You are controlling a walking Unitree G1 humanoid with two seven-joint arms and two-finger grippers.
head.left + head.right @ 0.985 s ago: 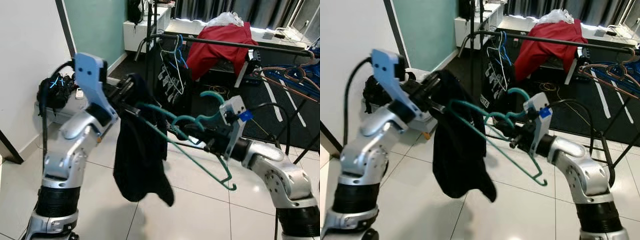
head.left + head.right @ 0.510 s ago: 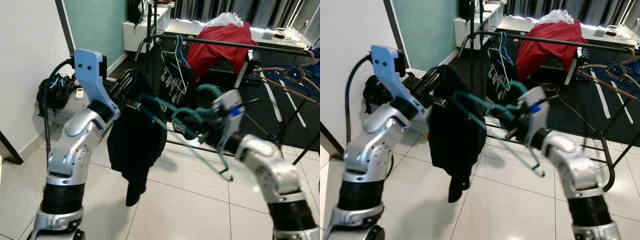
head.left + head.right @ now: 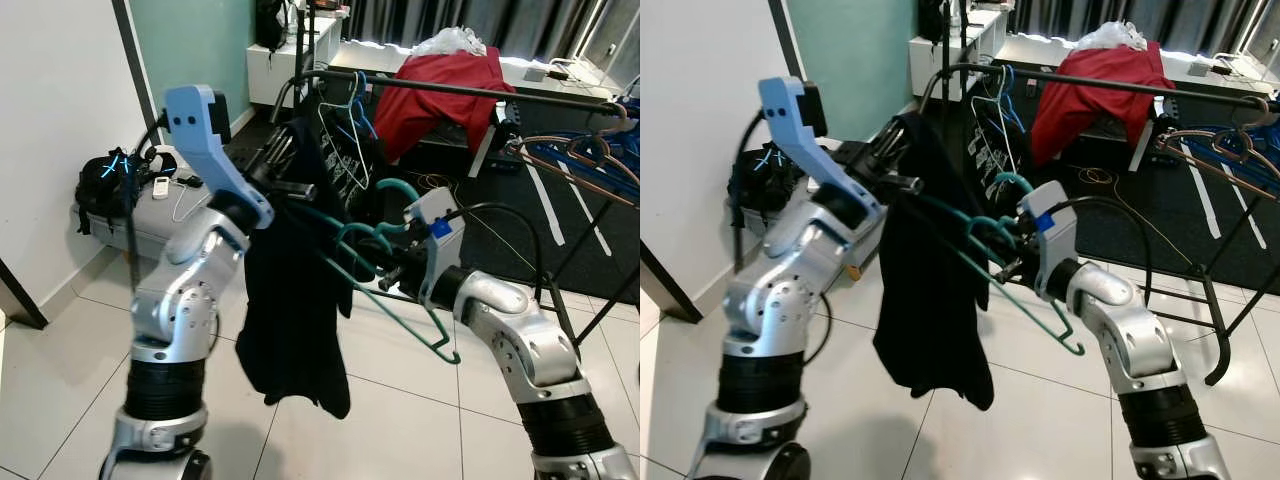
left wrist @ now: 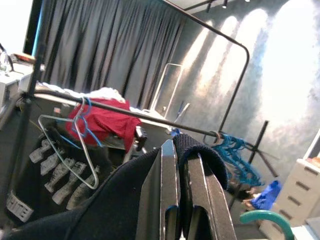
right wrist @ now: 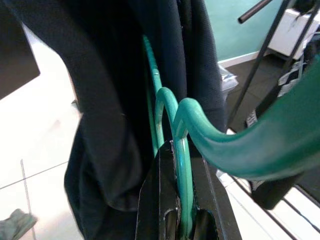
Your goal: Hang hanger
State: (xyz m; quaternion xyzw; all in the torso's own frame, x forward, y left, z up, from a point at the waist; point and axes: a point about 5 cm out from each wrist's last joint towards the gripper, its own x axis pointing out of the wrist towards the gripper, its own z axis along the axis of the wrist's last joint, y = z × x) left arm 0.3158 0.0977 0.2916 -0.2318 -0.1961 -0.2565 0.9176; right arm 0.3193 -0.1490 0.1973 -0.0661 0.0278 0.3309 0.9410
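A black garment [image 3: 295,300] hangs in front of me, pinched at its top fold by my left gripper [image 3: 285,172], which is shut on the cloth [image 4: 197,150]. A teal hanger [image 3: 385,300] runs from inside the garment out to the right. My right gripper [image 3: 388,268] is shut on its neck just below the hook [image 5: 182,165]. The hook [image 3: 405,190] curls up above that gripper. One hanger arm [image 3: 940,215] is pushed into the cloth; the lower bar [image 3: 440,350] sticks out free. The black clothes rail [image 3: 450,90] stands behind.
On the rail hang a black printed shirt [image 3: 345,165] and wire hangers [image 3: 345,110]; a red garment lies behind it. More hangers [image 3: 580,150] hang at the right end of the rail. A black bag [image 3: 110,180] and cables lie by the white wall on the left. Pale tiles lie below.
My left arm has lifted and carried the garment toward the rail. The right gripper with the hanger has moved slightly to the left, and the cloth now hangs longer and straighter.
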